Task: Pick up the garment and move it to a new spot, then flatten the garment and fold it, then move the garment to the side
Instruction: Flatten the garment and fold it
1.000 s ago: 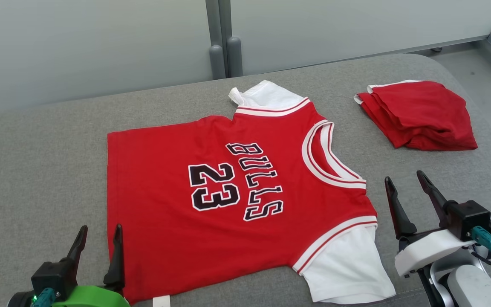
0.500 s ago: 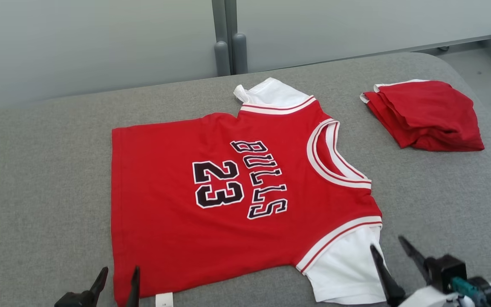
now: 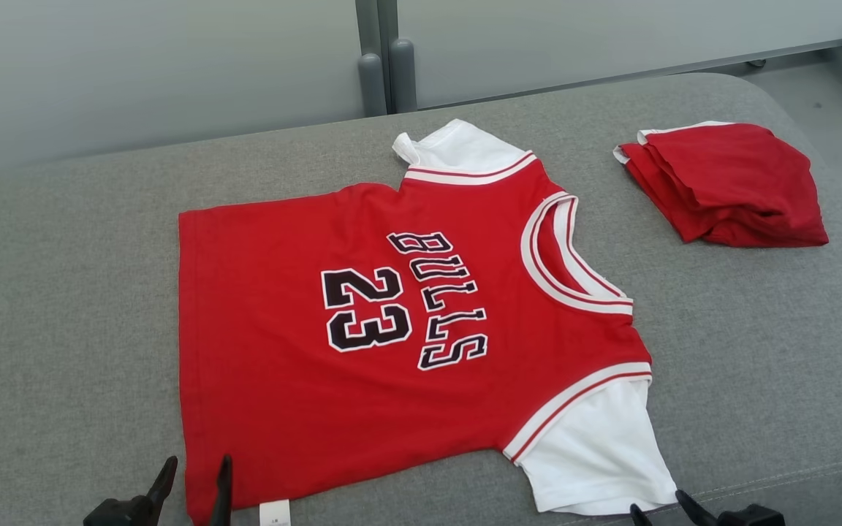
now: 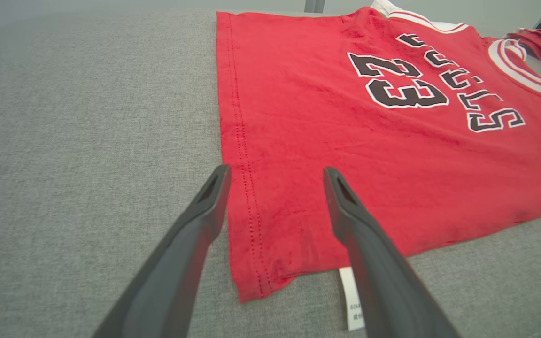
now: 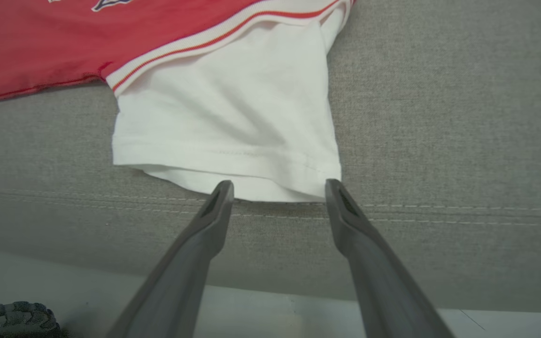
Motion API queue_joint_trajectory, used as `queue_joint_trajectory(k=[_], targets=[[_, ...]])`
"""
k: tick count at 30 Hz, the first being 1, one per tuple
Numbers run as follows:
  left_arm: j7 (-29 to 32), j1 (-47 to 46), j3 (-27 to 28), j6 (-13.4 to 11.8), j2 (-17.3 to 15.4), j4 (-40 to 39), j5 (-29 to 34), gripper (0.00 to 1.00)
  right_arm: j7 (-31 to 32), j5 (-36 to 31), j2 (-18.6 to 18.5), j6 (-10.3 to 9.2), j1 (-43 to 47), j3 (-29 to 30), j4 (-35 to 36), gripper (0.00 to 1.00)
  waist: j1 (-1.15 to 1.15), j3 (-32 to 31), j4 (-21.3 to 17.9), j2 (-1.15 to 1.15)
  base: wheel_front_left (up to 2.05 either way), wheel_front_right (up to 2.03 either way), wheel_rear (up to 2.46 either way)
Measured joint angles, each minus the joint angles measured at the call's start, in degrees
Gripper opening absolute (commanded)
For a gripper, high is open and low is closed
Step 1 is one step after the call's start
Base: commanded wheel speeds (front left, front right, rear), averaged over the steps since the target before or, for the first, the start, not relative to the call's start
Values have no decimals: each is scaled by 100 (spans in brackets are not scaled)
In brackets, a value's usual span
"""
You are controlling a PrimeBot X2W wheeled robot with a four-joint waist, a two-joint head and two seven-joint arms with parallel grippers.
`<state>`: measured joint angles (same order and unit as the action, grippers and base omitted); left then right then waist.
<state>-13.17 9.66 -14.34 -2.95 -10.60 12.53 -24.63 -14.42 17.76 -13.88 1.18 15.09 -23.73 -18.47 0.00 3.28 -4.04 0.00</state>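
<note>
Red jersey (image 3: 362, 329) — number 23, lettering up — lies spread flat in the middle of the grey table (image 3: 63, 329), collar toward the robot's right, hem (image 4: 247, 211) toward its left. With hardly a wrinkle, it looks smoothed and ready for the fold. One white sleeve (image 3: 596, 453) reaches toward the near edge, and the far sleeve (image 3: 457, 150) pokes out on the other side. At the near hem corner a label (image 3: 275, 511) sticks out. Well apart at the far right sits a folded red pile (image 3: 728, 183), probably set there to keep the working area free.

Both arms are low at the near edge, one at each end of the jersey's near side — a placing that suggests a two-handed pinch to carry that side over. On the left arm, the left jaws stand wide and point along the table at the hem corner. One of the left fingers (image 4: 190, 239) is over bare table, its mate over red cloth, the stitched hem between them. Equally wide, the right jaws aim at the near cuff, the right fingers (image 5: 195, 244) ending just short of the white edge. Neither pair holds anything, and whether the tips touch the table cannot be told.
</note>
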Motion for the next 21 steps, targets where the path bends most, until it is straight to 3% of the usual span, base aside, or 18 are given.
queue_joint_trajectory(k=[10,16,17,18,21], targets=[[0,-20,-13,48,-2,23,0,100,3,58,-40,-23,-294,263,-247,100,0,57,17,0,0,0,0],[0,-23,-22,48,-1,29,-1,100,86,216,31,83,-338,216,-474,100,0,92,34,0,0,0,0],[0,-25,-22,48,-1,29,-1,100,86,225,54,83,-363,205,-502,85,0,97,38,0,0,0,0],[0,-25,-22,48,-1,29,-1,100,86,225,54,83,-363,205,-502,54,0,97,38,0,0,0,0],[0,-29,-19,48,-9,25,-16,100,92,253,111,99,-485,208,-541,34,0,137,42,0,0,0,0]])
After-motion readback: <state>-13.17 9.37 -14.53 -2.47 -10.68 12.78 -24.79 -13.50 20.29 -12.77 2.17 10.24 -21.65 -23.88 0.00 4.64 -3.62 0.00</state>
